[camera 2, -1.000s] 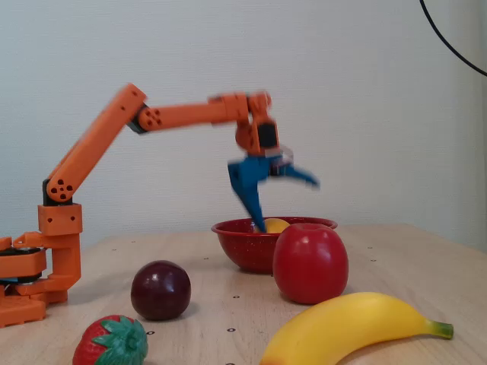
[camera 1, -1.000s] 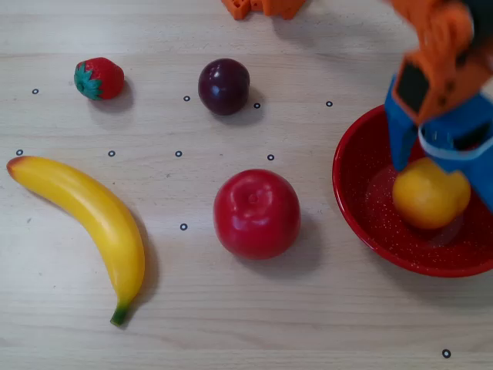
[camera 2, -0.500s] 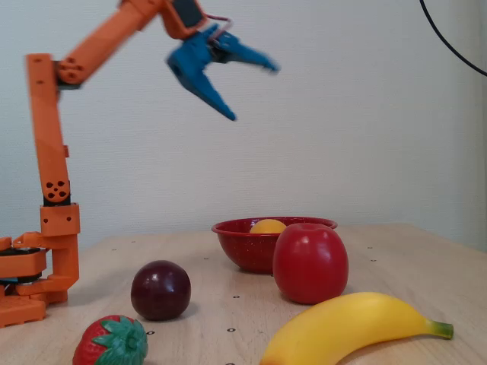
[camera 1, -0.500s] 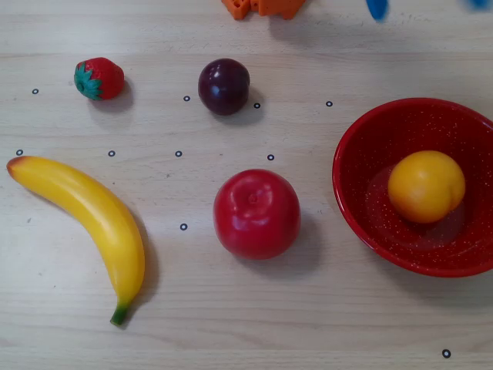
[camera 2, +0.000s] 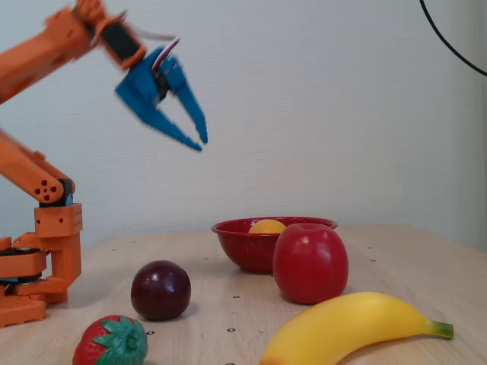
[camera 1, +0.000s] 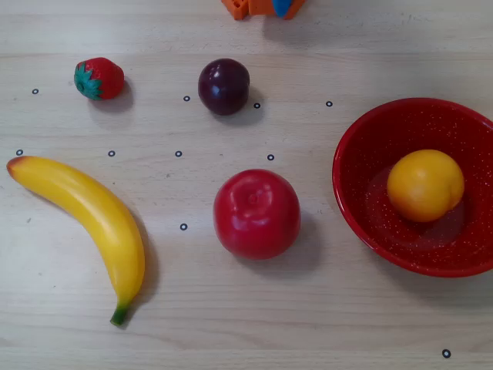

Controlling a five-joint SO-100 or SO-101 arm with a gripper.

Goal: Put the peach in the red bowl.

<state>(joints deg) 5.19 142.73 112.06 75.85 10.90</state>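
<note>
My pincer [camera 2: 196,141] has swung back high toward my base, nearly closed and empty, leaving the peach [camera 1: 425,186] in the bowl [camera 1: 362,223], so the task looks done.

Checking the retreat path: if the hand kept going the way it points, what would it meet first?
Probably the bowl: the hand points down and rightward roughly at it, though depth is unclear from the fixed view.

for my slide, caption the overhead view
Glossy yellow-orange peach resting inside the speckled red bowl, beside a red apple.
</note>
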